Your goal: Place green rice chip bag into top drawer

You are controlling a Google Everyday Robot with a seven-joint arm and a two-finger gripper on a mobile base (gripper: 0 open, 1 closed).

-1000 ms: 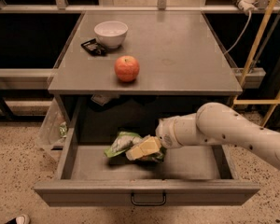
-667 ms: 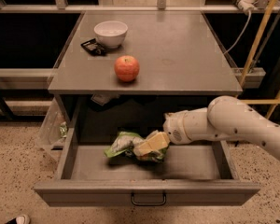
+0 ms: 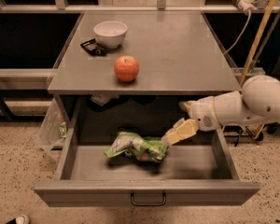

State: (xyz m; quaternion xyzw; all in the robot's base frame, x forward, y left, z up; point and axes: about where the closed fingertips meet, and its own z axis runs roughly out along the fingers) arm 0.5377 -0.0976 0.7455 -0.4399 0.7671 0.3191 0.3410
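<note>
Bag (image 3: pixel 136 148) in drawer (image 3: pixel 84 193) (gripper (image 3: pixel 171 137) beside)

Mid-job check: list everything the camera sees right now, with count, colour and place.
green rice chip bag: one, green and white, lying on the floor of the open drawer
top drawer: one, grey, pulled out under the tabletop
bowl: one, white, back left of the tabletop
flat dark object: one, black, at the bowl's left side
apple: one, red-orange, front left of centre on the tabletop
table: one, grey
plastic bag: one, clear, by the cabinet's left side
arm: one, white, reaching in from the right
gripper: one, pale yellow, inside the drawer at the bag's right end
</note>
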